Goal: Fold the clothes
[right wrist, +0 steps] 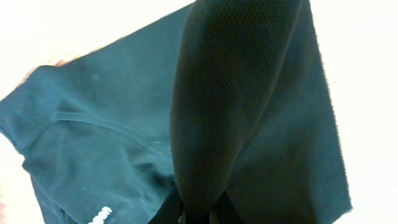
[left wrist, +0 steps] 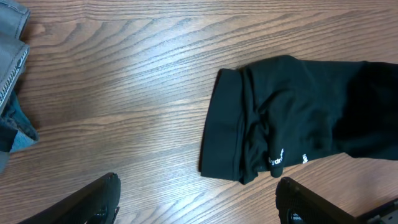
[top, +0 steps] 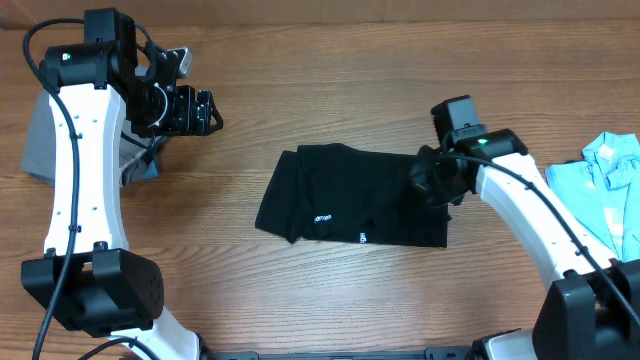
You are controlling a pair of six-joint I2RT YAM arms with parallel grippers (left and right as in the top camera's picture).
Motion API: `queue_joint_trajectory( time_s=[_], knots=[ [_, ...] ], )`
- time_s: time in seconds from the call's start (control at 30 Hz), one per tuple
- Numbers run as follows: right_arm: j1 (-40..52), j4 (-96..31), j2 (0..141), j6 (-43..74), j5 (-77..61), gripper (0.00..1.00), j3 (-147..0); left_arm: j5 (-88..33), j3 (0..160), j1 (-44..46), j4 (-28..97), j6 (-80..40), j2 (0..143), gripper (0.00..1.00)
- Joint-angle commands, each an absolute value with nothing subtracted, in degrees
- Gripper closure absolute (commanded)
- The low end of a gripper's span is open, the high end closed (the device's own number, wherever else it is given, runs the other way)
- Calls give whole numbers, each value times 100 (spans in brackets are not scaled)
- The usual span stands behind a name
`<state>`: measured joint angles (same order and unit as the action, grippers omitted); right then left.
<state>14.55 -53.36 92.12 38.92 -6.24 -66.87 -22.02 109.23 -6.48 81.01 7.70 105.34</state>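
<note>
Closest to the right wrist lens: a raised ridge of the black shirt (right wrist: 236,93), pinched at the bottom of the frame by the right gripper (right wrist: 196,216), jaws shut tight on the cloth.

From overhead: same shirt lying folded into a rough rectangle at the middle of the wooden table (top: 330,80). Tiny white lettering (top: 322,217) and a small label (top: 362,237) near its front edge, right end bunched up under that gripper.

Hovering over bare wood at the table's far left, well apart from the shirt: the left gripper (top: 195,110), fingers spread wide, holding nothing.

Beneath the left arm, at the table's left edge: a crumpled grey garment (top: 40,140), with a scrap of blue cloth (top: 145,168) just beside it.

At the far right edge: a light-blue garment (top: 605,185), partly cut off by the frame and partly hidden behind the right arm, near the black shirt but not touching it.
</note>
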Motion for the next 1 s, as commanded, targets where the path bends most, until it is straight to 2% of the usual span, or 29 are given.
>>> queue_joint_trajectory(
  time_s=[0.0, 0.37, 0.6, 0.77, 0.97],
  knots=[
    [1806, -5103, 9094, 4335, -486, 96, -6823, -2259, 11019, -635, 8101, 814, 10457, 18],
    [2202, -5061, 9657, 4353, -283, 91, -6820, -2399, 11019, -635, 8145, 816, 10457, 18],
    [2075, -5196, 9625, 4171, -198, 96, -6829, -2399, 11019, -635, 8169, 816, 10457, 18],
    [1712, -5575, 9321, 3485, -32, 96, -6834, -2397, 11019, -635, 8138, 819, 10457, 17],
    [1741, -5481, 9284, 3420, -263, 96, -6834, -2399, 11019, -635, 8077, 816, 10457, 17]
  ],
)
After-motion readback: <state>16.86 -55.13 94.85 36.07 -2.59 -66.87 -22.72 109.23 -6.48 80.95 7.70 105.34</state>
